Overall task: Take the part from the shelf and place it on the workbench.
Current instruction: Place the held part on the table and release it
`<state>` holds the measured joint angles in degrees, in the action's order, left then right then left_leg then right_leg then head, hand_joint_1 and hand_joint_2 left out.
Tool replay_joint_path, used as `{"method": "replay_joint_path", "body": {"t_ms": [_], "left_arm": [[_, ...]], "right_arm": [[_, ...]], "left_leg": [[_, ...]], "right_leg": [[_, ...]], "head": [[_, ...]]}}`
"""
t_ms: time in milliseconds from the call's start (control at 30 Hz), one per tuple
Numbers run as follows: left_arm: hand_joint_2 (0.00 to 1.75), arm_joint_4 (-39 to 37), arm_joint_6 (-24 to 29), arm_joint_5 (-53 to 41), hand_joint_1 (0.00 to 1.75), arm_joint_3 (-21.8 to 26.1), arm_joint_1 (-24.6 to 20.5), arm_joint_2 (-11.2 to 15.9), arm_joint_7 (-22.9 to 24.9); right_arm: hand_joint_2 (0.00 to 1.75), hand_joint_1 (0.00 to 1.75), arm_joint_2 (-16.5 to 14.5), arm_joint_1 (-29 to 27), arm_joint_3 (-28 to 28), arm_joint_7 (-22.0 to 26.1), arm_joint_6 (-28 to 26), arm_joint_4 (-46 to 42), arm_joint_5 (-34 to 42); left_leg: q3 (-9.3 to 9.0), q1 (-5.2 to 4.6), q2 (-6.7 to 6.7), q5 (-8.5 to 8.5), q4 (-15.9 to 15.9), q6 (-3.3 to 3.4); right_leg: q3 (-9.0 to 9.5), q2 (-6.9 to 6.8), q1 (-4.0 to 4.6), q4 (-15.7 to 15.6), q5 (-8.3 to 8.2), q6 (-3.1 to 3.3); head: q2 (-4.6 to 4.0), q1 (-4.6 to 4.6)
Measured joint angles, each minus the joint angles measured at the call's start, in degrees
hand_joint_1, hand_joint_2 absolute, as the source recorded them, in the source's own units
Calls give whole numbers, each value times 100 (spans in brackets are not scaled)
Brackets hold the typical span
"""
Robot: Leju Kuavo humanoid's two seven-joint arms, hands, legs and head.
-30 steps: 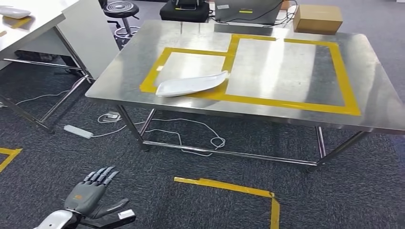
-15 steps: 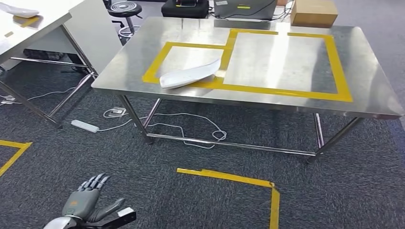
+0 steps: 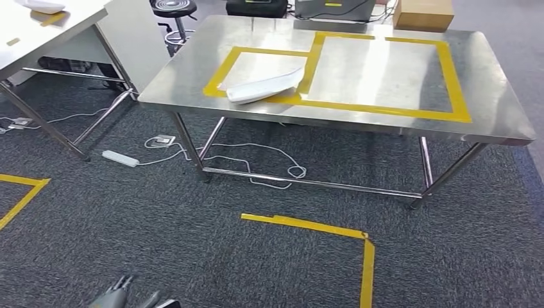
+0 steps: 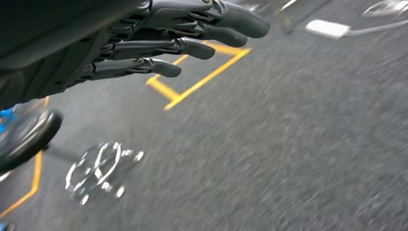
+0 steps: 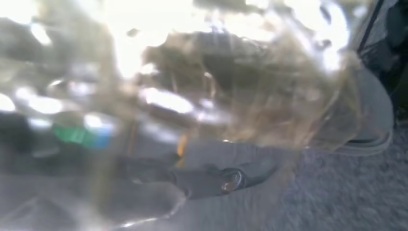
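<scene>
On the steel workbench [image 3: 359, 77], a white curved part [image 3: 264, 86] lies across the near edge of the smaller of two yellow tape outlines [image 3: 378, 110], its right tip reaching the strip the two outlines share. The bench stands on dark grey carpet, with a white cable [image 3: 256, 160] looping between its legs and a white power strip [image 3: 120, 158] on the floor to the left. A cardboard box [image 3: 422, 14] sits beyond the bench's far edge, a round stool [image 3: 173, 8] stands past its far left corner, and a white table [image 3: 45, 29] fills the upper left. A yellow tape corner [image 3: 333, 240] marks the carpet in front of the bench. The robot's left hand [image 4: 159, 41] hangs low over the floor, fingers stretched out straight and apart, holding nothing. The right wrist view is blurred by a glossy, clear, reflective surface over the right hand [image 5: 202, 178]; whether that hand is wide or closed cannot be told.
</scene>
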<state>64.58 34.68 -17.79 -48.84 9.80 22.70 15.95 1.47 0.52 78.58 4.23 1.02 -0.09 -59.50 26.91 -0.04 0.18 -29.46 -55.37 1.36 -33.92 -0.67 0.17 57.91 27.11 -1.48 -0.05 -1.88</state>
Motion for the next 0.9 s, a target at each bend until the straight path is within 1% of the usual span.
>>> {"method": "replay_joint_path", "body": {"t_ms": [33, 67, 100, 133, 167, 200, 233, 267, 300, 333, 367, 400, 433, 467, 500, 533, 567, 600, 633, 667, 700, 733, 767, 800, 833, 867, 900], "left_arm": [[0, -4, 62, 100, 0, -75, 18, 8, 35], [0, -6, 112, 182, 0, -150, 30, 19, 63], [0, -7, 144, 247, 0, -217, 43, 30, 85], [0, -8, 161, 295, 0, -273, 53, 41, 97], [0, -8, 175, 334, 0, -320, 59, 51, 100], [0, -8, 187, 377, 0, -360, 60, 59, 101], [0, -12, 200, 431, 0, -406, 56, 64, 96], [0, -19, 210, 491, 0, -456, 51, 69, 80], [0, -27, 219, 553, 0, -504, 49, 74, 57], [0, -34, 226, 599, 0, -551, 48, 78, 27], [0, -41, 231, 630, 0, -588, 45, 84, -2], [0, -46, 235, 649, 0, -615, 41, 90, -24], [0, -53, 236, 662, 0, -640, 35, 96, -41], [0, -63, 236, 681, 0, -663, 27, 104, -51], [0, -73, 236, 703, 0, -682, 27, 111, -58], [0, -85, 236, 723, 0, -701, 30, 116, -62], [0, -98, 236, 740, 0, -724, 27, 119, -67], [0, -110, 236, 751, 0, -746, 23, 120, -71], [0, -122, 236, 757, 0, -767, 14, 120, -76], [0, -134, 236, 767, 0, -784, 4, 119, -85], [0, -145, 236, 781, 0, -796, -5, 117, -97], [0, -156, 236, 797, 0, -804, -10, 116, -110], [0, -166, 236, 811, 0, -810, -16, 115, -125], [0, -174, 236, 817, 0, -816, -23, 116, -138], [0, -180, 237, 818, 0, -820, -32, 117, -149], [0, -186, 237, 817, 0, -824, -44, 119, -156], [0, -191, 238, 816, 0, -826, -57, 120, -162]], "right_arm": [[0, 0, -7, -15, 61, 2, 29, 0, 107], [0, 0, -13, -27, 123, -7, 60, 0, 204], [0, 0, -20, -35, 176, -22, 89, 0, 281], [0, 0, -24, -38, 223, -38, 110, 0, 339], [0, 0, -26, -39, 263, -51, 127, 0, 385], [0, 0, -27, -38, 300, -54, 143, 0, 427], [0, 0, -27, -38, 339, -54, 162, 0, 478], [0, 0, -26, -37, 380, -54, 189, 0, 536], [0, 0, -26, -32, 420, -55, 220, 0, 603], [0, 0, -25, -25, 457, -58, 251, -1, 667], [0, 0, -25, -14, 491, -60, 281, -1, 730], [0, 0, -26, -10, 520, -61, 305, -1, 784], [0, 0, -30, -13, 552, -61, 324, -1, 836], [0, 0, -36, -19, 583, -60, 338, -1, 888], [0, 0, -41, -29, 614, -59, 344, 0, 938], [0, 0, -46, -38, 641, -62, 345, 0, 983], [0, 0, -49, -44, 663, -65, 345, 0, 1023], [0, 0, -49, -50, 681, -67, 344, -1, 1055], [0, 0, -49, -54, 700, -69, 343, -1, 1077], [0, 0, -49, -55, 718, -66, 343, -2, 1099], [0, 0, -49, -54, 730, -63, 343, -2, 1119], [0, 0, -49, -53, 740, -61, 344, -2, 1145], [0, 0, -49, -52, 742, -59, 344, -2, 1175], [0, 0, -51, -52, 743, -60, 345, -2, 1203], [0, 0, -54, -53, 743, -61, 346, -2, 1232], [0, 0, -57, -52, 743, -62, 347, -2, 1258], [0, 0, -60, -51, 743, -60, 349, -2, 1279]], "left_leg": [[71, 7, 13, 69, 16, 40], [147, 7, 24, 135, 19, 69], [238, 0, 26, 205, 18, 90], [331, -9, 29, 280, 15, 95], [433, -17, 31, 360, 11, 93], [546, -21, 32, 443, 2, 85], [660, -22, 32, 524, -12, 73], [772, -21, 29, 603, -35, 54], [868, -26, 25, 671, -66, 29], [937, -30, 23, 729, -102, 1], [982, -34, 23, 792, -128, -29], [1007, -34, 26, 854, -140, -59], [1027, -29, 27, 925, -140, -89], [1048, -19, 20, 940, -144, -122], [1075, -9, 13, 834, -193, -158], [1109, 2, 5, 605, -330, -194], [1150, 14, 0, 268, -576, -226], [1193, 22, 0, -77, -920, -253], [1226, 31, 0, -319, -1303, -270], [1227, 37, 0, -404, -1626, -279], [1174, 41, 0, -338, -1818, -277], [1049, 43, 0, -180, -1838, -265], [831, 39, -4, -21, -1661, -239], [522, 32, -14, 41, -1325, -203], [188, 20, -23, 8, -885, -162], [-83, 6, -32, -78, -492, -125], [-250, -10, -37, -162, -214, -94]], "right_leg": [[-66, 20, -7, 164, 228, -23], [-143, 38, -19, 436, 545, -38], [-220, 45, -25, 786, 855, -52], [-276, 47, -29, 1143, 1066, -62], [-275, 47, -30, 1418, 1120, -69], [-201, 47, -30, 1544, 1002, -73], [-45, 47, -30, 1489, 781, -76], [223, 47, -33, 1227, 569, -78], [594, 47, -35, 786, 471, -77], [969, 52, -34, 253, 519, -62], [1258, 59, -29, -186, 634, -40], [1421, 64, -18, -465, 740, -12], [1438, 66, -12, -570, 771, 27], [1378, 52, -13, -537, 735, 69], [1312, 36, -16, -511, 680, 116], [1238, 17, -21, -494, 617, 163], [1158, -1, -21, -475, 555, 199], [1066, -13, -12, -454, 489, 221], [964, -28, -1, -425, 425, 230], [845, -41, 11, -385, 362, 234], [721, -51, 23, -337, 305, 233], [599, -57, 32, -282, 254, 229], [492, -58, 39, -226, 203, 222], [403, -56, 46, -174, 155, 211], [332, -53, 55, -129, 106, 196], [274, -50, 60, -97, 48, 174], [224, -49, 61, -81, -10, 149]], "head": [[1, 15], [0, 29], [0, 48], [1, 57], [0, 60], [1, 62], [1, 64], [1, 64], [1, 65], [1, 61], [1, 59], [1, 55], [1, 49], [0, 50], [-1, 44], [-1, 32], [-1, 22], [-1, 8], [-1, 3], [-1, 3], [-1, 2], [-1, 2], [0, 1], [1, 0], [1, 1], [1, 3], [1, 4]]}}
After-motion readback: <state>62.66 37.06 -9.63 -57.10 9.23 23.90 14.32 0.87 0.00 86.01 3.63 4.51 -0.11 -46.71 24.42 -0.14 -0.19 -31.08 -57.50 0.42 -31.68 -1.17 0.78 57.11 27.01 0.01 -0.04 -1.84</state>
